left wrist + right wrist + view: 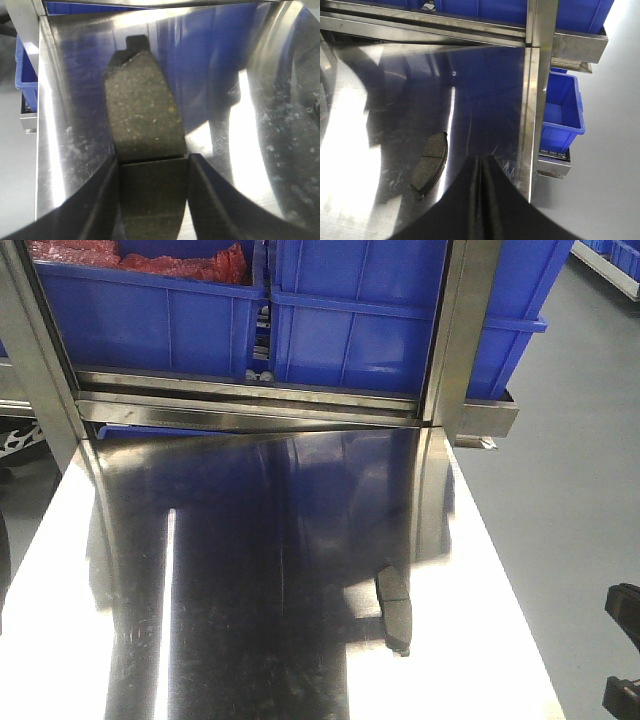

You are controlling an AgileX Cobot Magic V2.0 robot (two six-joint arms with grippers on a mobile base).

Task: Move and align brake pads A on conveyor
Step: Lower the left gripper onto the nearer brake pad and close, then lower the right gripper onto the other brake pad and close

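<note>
At the left, the left gripper (153,165) has its two black jaws set on either side of one brake pad (140,110), pinching its near half by the edges. This pad's speckled grey face points at the wrist camera. A thin groove crosses it right where the jaw tips meet it, and the dark tab of its backing plate sticks out at the far end. Shiny steel surface (220,75) shows behind it; I cannot tell whether the pad touches the steel.

Further right, a second brake pad (394,608) lies by itself on the same surface, right of centre in the front view, with its long side running front to back. The right wrist view shows one groove across its middle.

Near that pad, on its right, the right gripper (481,165) hangs over the steel with its jaws pressed together, only a thin line between them.

Along the back, two blue bins (160,310) sit side by side on a shelf, and the left one holds red bags (185,262). A third, smaller blue bin (562,115) sits lower, past the right edge of the surface.
</note>
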